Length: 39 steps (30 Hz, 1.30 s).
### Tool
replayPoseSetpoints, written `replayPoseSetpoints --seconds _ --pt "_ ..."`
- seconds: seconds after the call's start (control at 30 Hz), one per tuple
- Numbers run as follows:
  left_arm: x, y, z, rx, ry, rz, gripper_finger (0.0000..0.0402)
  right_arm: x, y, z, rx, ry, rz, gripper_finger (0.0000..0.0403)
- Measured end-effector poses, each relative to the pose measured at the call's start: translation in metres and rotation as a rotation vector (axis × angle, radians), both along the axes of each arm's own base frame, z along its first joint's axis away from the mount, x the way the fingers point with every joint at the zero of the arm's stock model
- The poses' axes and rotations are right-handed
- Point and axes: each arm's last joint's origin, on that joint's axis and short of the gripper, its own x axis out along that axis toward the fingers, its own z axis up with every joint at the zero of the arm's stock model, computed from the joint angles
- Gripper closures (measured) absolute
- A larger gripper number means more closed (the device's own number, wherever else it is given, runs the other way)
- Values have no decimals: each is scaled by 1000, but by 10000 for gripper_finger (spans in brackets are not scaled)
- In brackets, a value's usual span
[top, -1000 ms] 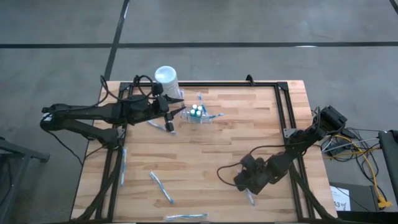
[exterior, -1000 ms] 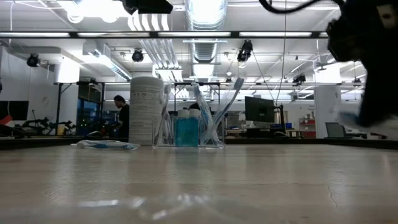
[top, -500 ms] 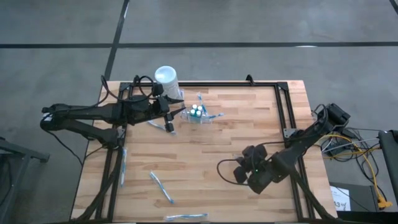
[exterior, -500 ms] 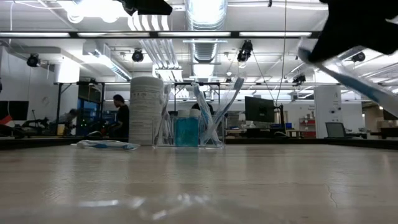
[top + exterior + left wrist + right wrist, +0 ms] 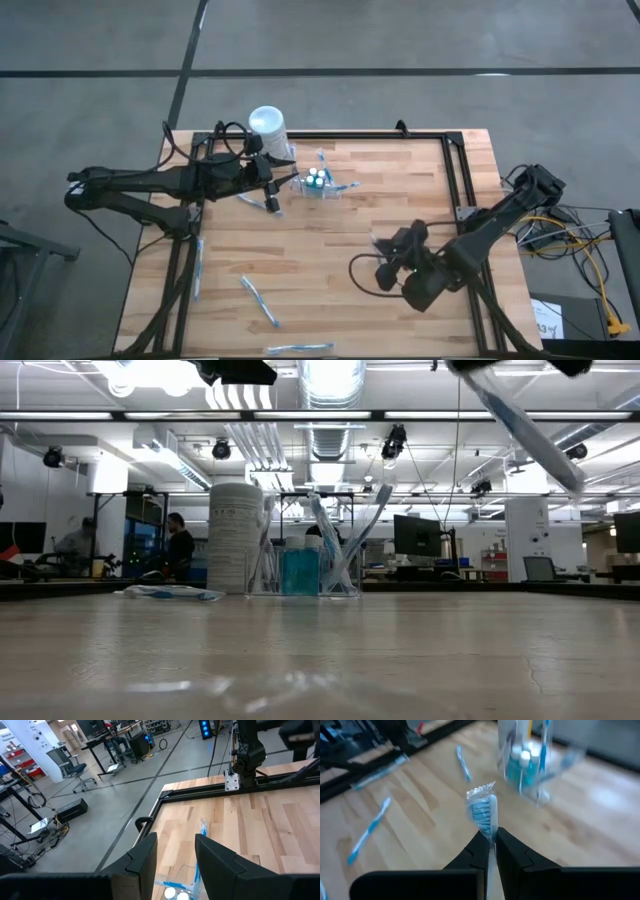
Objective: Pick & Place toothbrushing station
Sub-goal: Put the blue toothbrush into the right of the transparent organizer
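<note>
I see my right gripper [image 5: 490, 842] pinched shut on a wrapped toothbrush [image 5: 483, 815], its bristle end pointing ahead of the fingers. A second ago this arm sat low by the table's near right edge; it has since lifted and swung inward, so in the overhead view the right gripper [image 5: 397, 243] is now raised over the right-centre of the table [image 5: 400, 190]. At table height the brush [image 5: 525, 428] has climbed from the surface to the top right, hanging tilted.

The toothbrushing station [image 5: 318, 183], a small clear holder with small blue bottles and brushes standing in it, has not moved. It stands near the far edge, just beside the white cylindrical container [image 5: 268, 125], well apart from the carried brush.

My left gripper [image 5: 268, 186] has stayed put just left of the station, fingers [image 5: 145, 860] spread partway and holding nothing.

Loose toothbrushes [image 5: 259, 301] remain on the near side. I judge the lift is done and the carry toward the station is under way.
</note>
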Motion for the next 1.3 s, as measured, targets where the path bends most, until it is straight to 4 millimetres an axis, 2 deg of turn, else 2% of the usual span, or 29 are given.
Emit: replayPoseSetpoints --seconds 0.2,0.4,0.87,1.3 --pt "0 0 0 0 0 0 264 9 -5 24 -84 -22 16 385" --pt "0 0 0 0 0 0 264 17 -13 39 -131 -13 19 385" --pt "0 0 0 0 1 0 264 27 -32 50 -189 -25 -4 385" --pt "0 0 0 0 1 0 264 50 -72 71 -287 -61 -9 385"
